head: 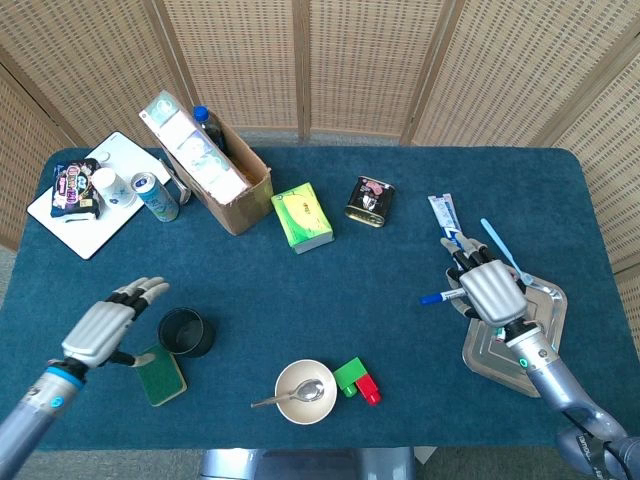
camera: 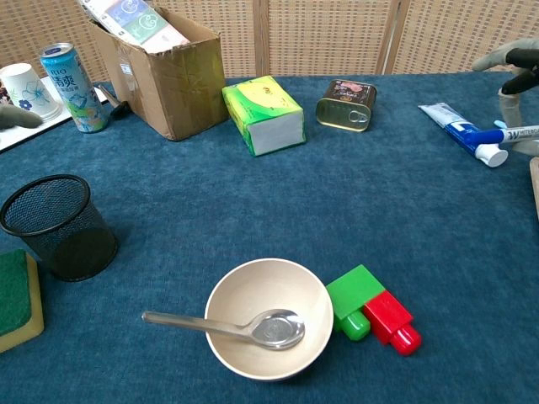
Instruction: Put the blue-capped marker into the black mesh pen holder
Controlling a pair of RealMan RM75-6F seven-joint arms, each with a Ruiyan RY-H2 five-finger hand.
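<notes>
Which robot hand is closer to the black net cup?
The left. The left hand hovers right beside the black mesh pen holder, just to its left. The right hand is far across the table by the metal tray, holding the blue-capped marker.
</notes>
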